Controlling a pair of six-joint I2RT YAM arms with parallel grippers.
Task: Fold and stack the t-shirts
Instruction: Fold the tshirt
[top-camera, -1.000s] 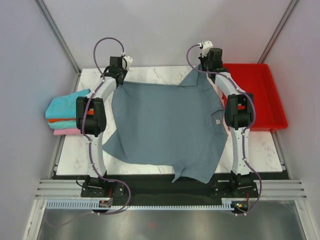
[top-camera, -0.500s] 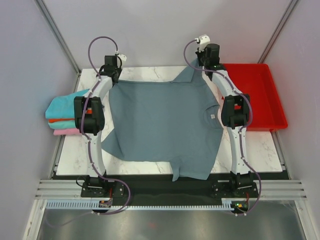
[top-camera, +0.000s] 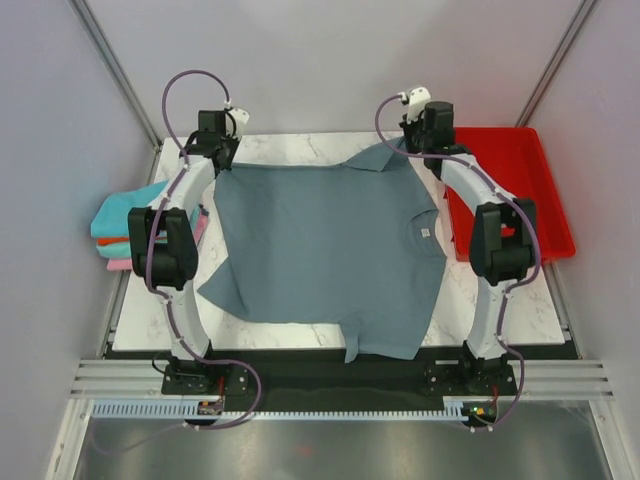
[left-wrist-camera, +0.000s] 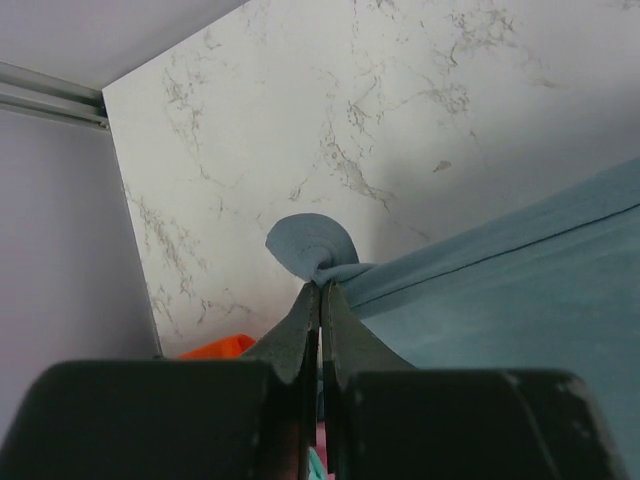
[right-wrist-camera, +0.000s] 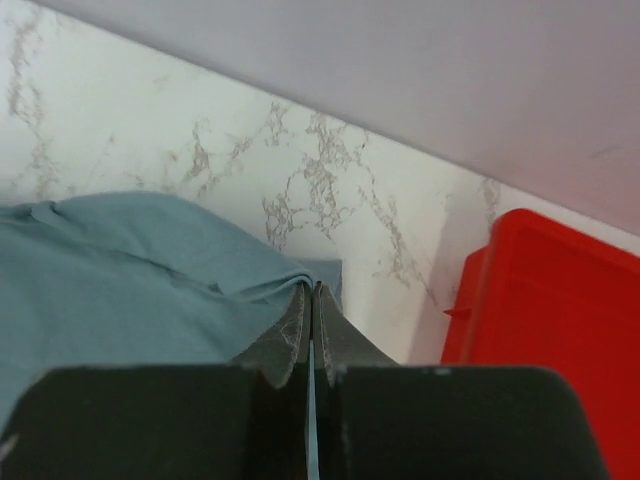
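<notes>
Where grey shirt (top-camera: 330, 250) lies, red tray (top-camera: 545, 190) sits nearby.

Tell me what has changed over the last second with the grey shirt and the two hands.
The left hand carried its far corner of the grey-blue shirt outward to the left, which widened and straightened the far edge. The right hand also rose and shifted. Both hands stay shut on the shirt's far corners. The folded stack and the red tray have not moved.
</notes>
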